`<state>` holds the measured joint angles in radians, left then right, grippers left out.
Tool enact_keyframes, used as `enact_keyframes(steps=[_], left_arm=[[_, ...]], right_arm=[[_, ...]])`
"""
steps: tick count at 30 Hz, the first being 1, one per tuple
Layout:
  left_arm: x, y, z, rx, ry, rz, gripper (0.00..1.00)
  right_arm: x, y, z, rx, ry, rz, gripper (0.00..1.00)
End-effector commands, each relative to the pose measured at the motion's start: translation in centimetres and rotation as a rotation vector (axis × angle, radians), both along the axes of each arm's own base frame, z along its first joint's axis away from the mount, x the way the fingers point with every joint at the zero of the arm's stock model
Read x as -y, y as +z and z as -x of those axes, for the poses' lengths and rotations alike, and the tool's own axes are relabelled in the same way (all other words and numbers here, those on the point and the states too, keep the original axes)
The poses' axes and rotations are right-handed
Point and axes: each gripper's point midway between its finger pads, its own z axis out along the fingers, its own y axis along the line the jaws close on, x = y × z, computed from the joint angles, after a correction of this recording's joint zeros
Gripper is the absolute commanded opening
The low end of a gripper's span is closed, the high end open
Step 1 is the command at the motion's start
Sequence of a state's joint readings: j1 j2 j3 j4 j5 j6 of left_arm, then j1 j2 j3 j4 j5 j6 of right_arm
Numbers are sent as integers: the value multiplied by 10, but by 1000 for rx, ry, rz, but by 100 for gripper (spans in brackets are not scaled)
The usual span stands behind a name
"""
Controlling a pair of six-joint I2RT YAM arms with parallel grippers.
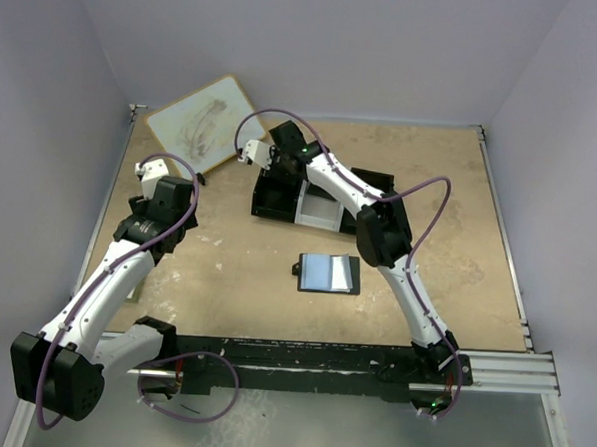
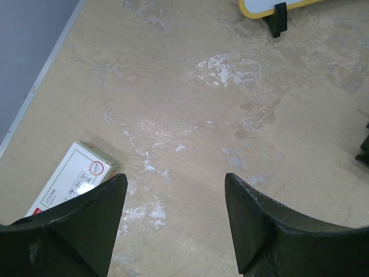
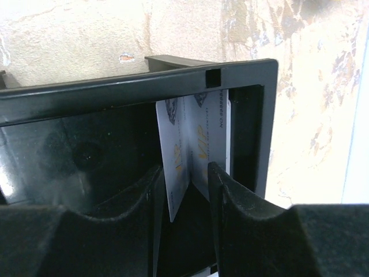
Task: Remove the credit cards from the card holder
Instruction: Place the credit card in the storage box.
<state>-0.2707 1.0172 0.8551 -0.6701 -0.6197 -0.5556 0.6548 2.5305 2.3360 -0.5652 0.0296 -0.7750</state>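
The right claw (image 3: 185, 168) stands partly open inside a corner of the black tray (image 3: 138, 86). Its jaws are set either side of a pale credit card (image 3: 199, 133) printed VIP, which stands on edge and tilted against the compartment's end. The gap is wider than the card is thick, so nothing is clamped. Whether one pad brushes the card's lower edge cannot be told from the wrist view. That is the first risk, as I judge it: if the card clings to a pad, a lift would drag it up and out of the tray. A sideways withdrawal could also knock it flat or catch the tray wall and shove the tray. The card holder (image 1: 326, 273) lies opened flat on the table (image 2: 230, 115), pale blue side up, well apart from the tray and nearer the arm bases. Whether another card sits in it is too small to tell. Nothing pins it, so a pull on a snug card would likely drag the whole holder. The left claw (image 2: 176, 178) hangs partly open over bare table near a white-and-red little box (image 2: 72, 179), holding nothing.
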Motion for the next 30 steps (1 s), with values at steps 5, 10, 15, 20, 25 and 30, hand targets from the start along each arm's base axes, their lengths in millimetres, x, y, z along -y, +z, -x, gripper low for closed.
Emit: enact_keyframes(steps=[5, 10, 15, 20, 25, 30], left_arm=[[2, 5, -7, 24, -14, 2, 65], [2, 5, -6, 22, -17, 4, 65], [4, 3, -6, 14, -26, 9, 65], [11, 1, -8, 11, -59, 35, 64], [52, -2, -22, 34, -173, 222, 65], [94, -4, -53, 112, -212, 446, 64]], right_arm=[[-14, 61, 8, 34, -49, -169, 39], [-20, 85, 6, 68, -80, -268, 43], [-19, 71, 7, 32, -116, -257, 41], [-35, 69, 31, -103, -92, -364, 30], [-46, 51, 57, -275, -143, -440, 9], [-35, 18, 59, -327, -319, -455, 1]])
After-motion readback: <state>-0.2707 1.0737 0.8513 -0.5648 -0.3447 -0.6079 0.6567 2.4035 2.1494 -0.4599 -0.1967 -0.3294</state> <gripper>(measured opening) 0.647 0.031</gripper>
